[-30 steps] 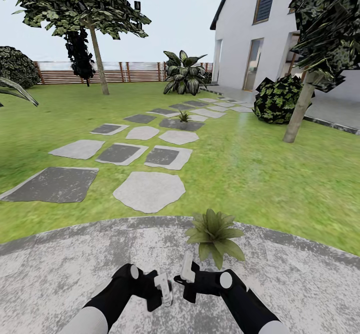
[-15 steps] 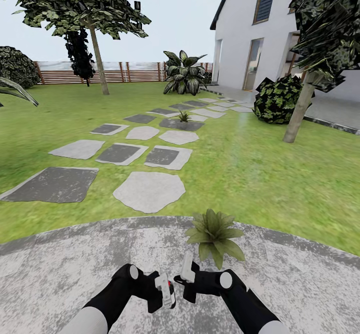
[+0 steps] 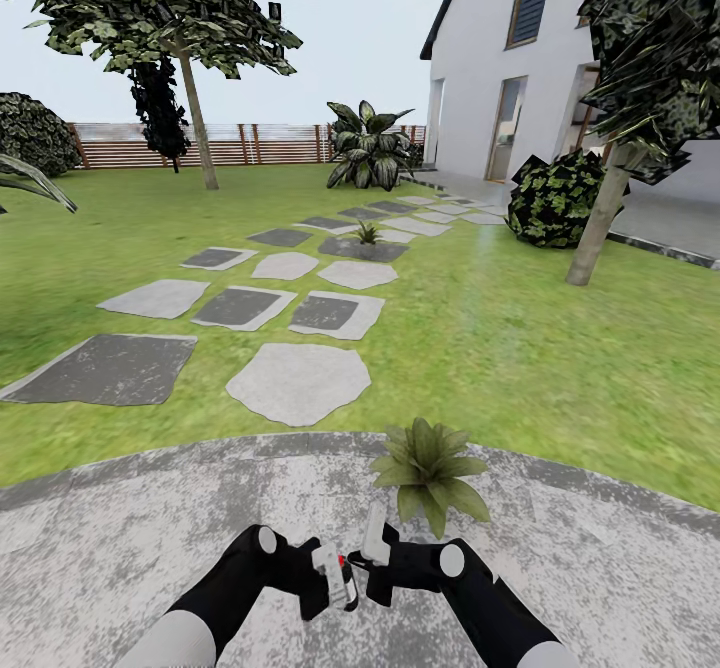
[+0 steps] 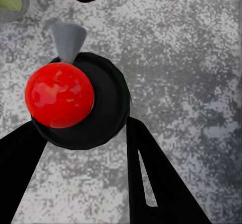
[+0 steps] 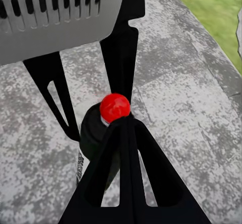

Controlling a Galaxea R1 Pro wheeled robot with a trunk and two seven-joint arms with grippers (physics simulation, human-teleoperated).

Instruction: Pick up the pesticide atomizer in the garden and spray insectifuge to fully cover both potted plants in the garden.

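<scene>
Patio (image 3: 150, 528) edge is curving just beyond a potted plant (image 3: 430, 468). Left gripper (image 3: 335, 576) is gripping the pesticide atomizer (image 4: 75, 103); right gripper (image 3: 372, 558) is closed. Lawn (image 3: 520, 348) is lying open ahead.

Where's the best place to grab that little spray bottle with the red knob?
Grip the pesticide atomizer by its round dark body, one finger each side, coming from the side opposite its grey nozzle. The body offers broad flanks; the red knob looks too rounded.
</scene>
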